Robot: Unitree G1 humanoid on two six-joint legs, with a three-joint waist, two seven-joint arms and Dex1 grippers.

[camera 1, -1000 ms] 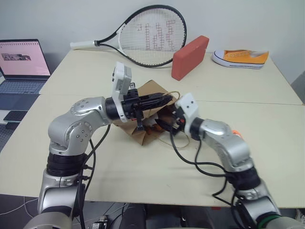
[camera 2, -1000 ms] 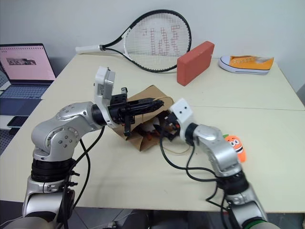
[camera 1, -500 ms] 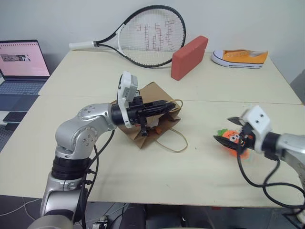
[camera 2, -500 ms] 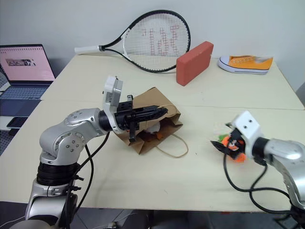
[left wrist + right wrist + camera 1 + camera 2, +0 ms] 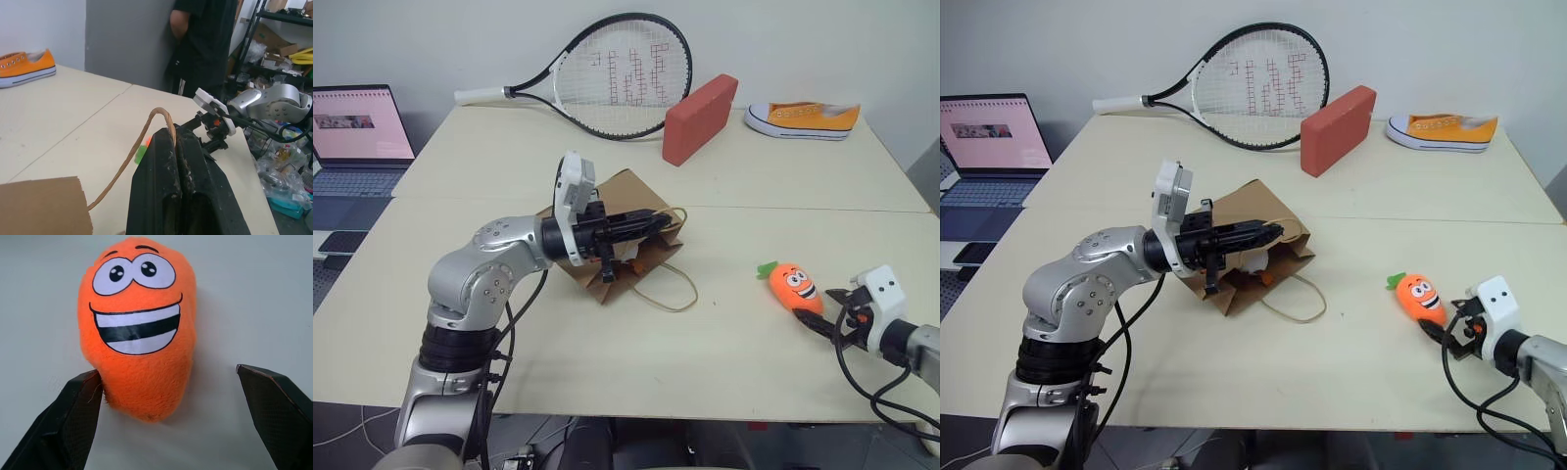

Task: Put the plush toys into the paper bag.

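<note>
The brown paper bag lies on its side in the middle of the table. My left gripper is shut on one of its twisted handles and holds the mouth up. Something white, the white plush toy, shows inside the bag's mouth. The orange carrot plush toy lies on the table to the right, face up. My right gripper is open just behind the carrot's pointed end. Its fingers stand on either side of that end.
A tennis racket, a red block and an orange sneaker lie at the back of the table. A laptop stands far left. The bag's loose handle loop lies on the table. A person stands beyond the table's right end.
My right gripper left the bag's mouth, swung right and down, and now sits low behind the carrot near the table's right front. The left gripper keeps its hold on the handle.
</note>
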